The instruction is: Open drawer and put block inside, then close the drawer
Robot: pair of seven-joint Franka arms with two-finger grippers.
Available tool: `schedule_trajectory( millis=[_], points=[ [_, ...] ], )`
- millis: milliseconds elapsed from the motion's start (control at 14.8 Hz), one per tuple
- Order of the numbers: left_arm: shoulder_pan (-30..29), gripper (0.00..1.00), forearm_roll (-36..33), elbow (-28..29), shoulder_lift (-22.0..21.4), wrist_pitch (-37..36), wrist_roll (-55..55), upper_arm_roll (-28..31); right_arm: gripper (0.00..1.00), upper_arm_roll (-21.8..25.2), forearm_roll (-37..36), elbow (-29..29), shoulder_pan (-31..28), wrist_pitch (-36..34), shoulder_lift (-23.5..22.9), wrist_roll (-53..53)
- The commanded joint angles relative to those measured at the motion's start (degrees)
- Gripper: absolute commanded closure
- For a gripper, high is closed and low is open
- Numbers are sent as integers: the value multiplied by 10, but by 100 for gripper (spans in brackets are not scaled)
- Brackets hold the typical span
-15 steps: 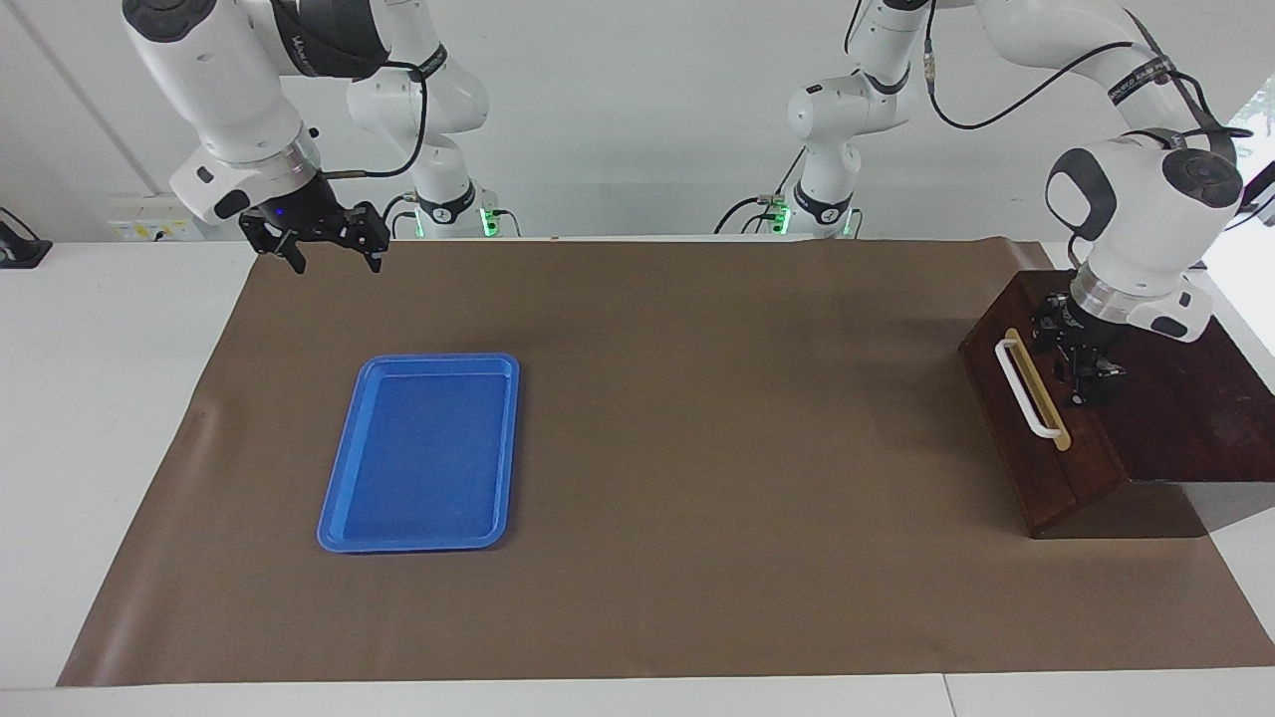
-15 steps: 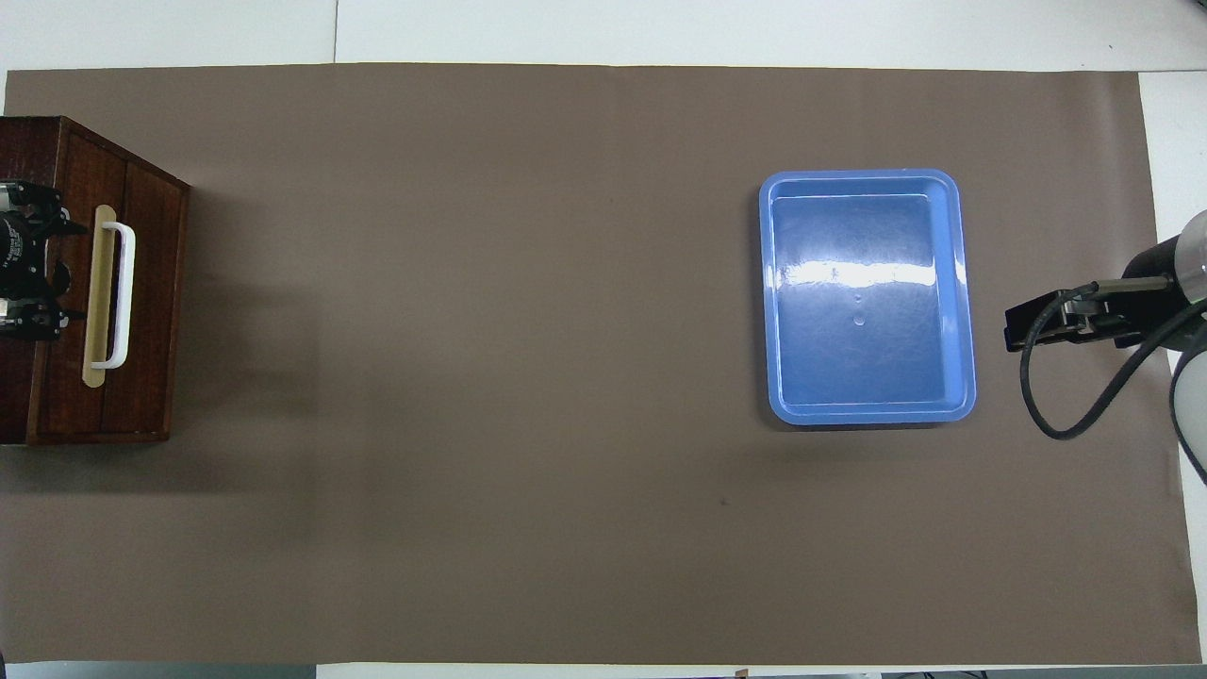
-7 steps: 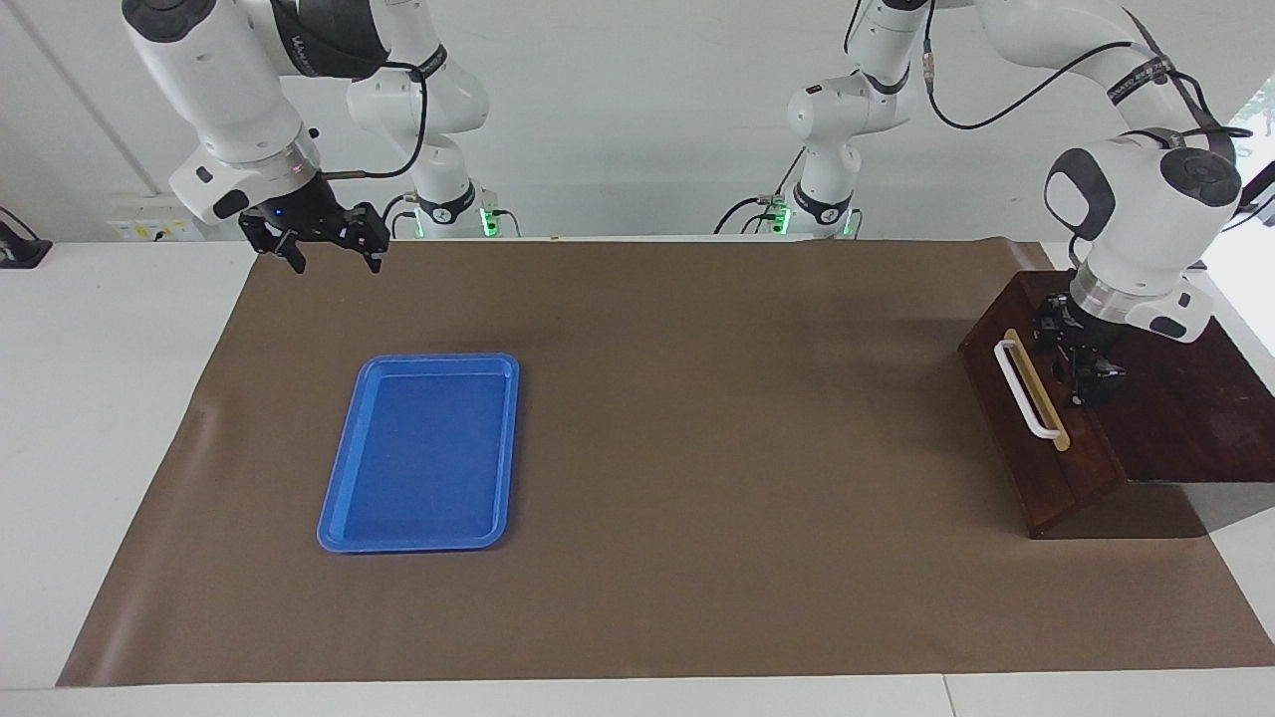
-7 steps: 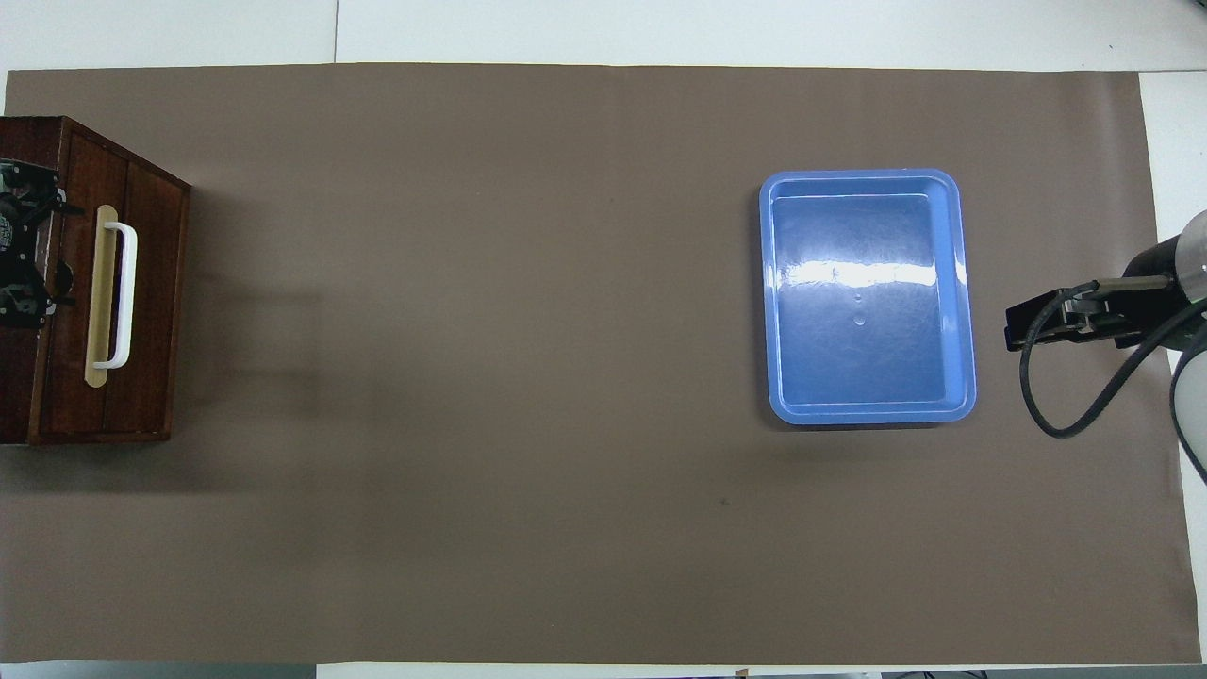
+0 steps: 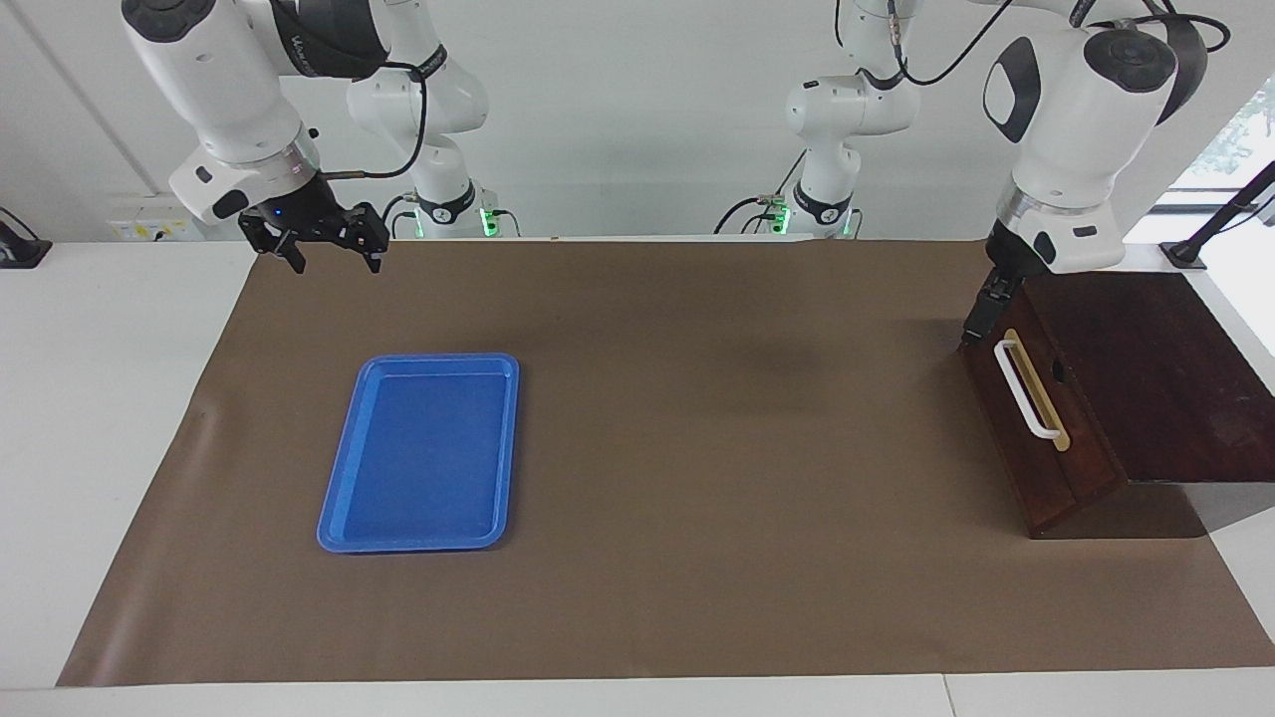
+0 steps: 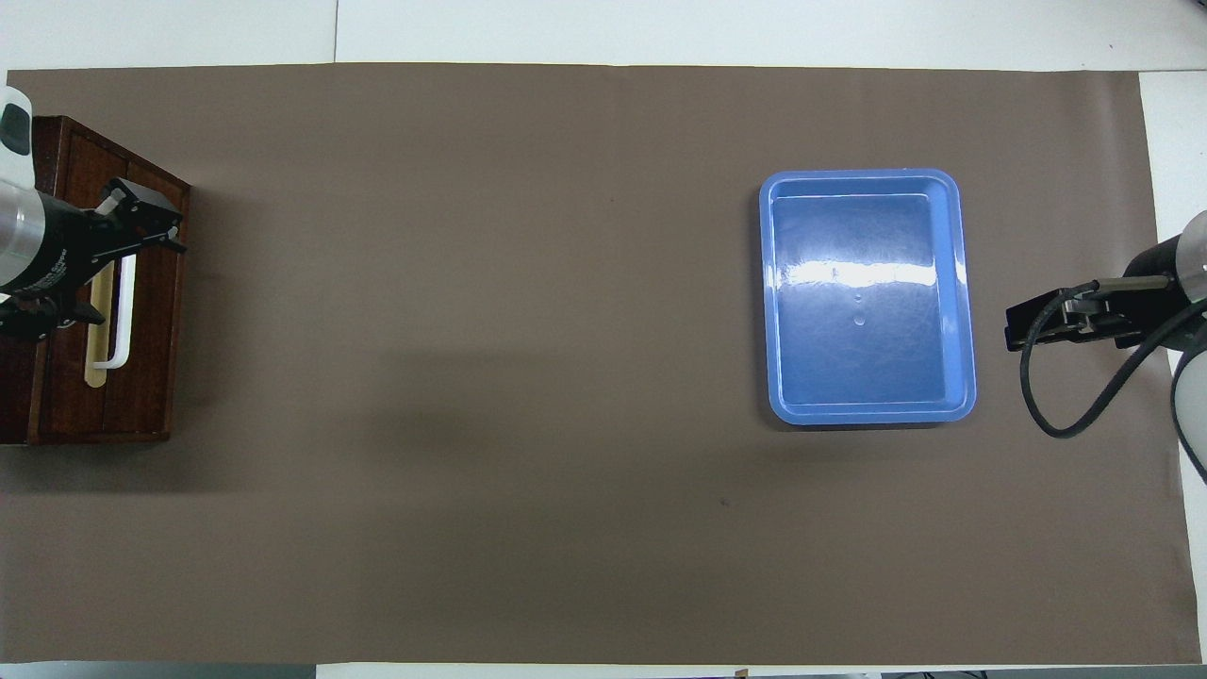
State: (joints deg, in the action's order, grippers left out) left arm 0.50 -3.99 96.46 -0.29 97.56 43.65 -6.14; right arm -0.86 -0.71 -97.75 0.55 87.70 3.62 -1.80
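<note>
Over drawer (image 5: 1036,418) front: left claw (image 5: 981,314) tilted | right claw (image 5: 329,244) waits

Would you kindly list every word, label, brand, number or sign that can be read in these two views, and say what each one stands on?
Nothing can be read for certain.
White lettering on the black band of the right arm: too small to read.
Lettering on the black band of the left arm: too small to read.
Pale lettering on the left gripper body: too blurred to read.
The drawer, blue tray and brown mat carry no text.
</note>
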Motion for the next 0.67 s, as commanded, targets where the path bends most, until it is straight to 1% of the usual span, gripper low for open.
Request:
schedule_trajectory(
  millis=[0, 135, 202, 270, 404, 472, 607],
  points=[
    [-9, 0, 26, -60, 1, -68, -172, 12, 0, -7, -2, -10, -10, 5, 9, -14],
    [-18, 0, 41, -67, 3, -83, -320, 17, 0, -7, -2, -11, -10, 5, 9, -22],
    [-23, 0, 43, -68, 2, -84, -363, 17, 0, -7, -2, -11, -10, 5, 9, -22],
    [-23, 0, 43, -67, 1, -88, -373, 17, 0, -7, -2, -11, -10, 5, 9, -22],
    [-30, 0, 42, -67, -3, -128, -388, 18, 0, -7, -2, -11, -10, 5, 9, -22],
    [-41, 0, 43, -66, -10, -139, -408, 18, 0, -6, -2, -10, -10, 5, 9, -22],
    [-44, 0, 58, -52, -34, -139, -421, 20, 0, -6, -2, -10, -10, 5, 9, -22]
  ],
)
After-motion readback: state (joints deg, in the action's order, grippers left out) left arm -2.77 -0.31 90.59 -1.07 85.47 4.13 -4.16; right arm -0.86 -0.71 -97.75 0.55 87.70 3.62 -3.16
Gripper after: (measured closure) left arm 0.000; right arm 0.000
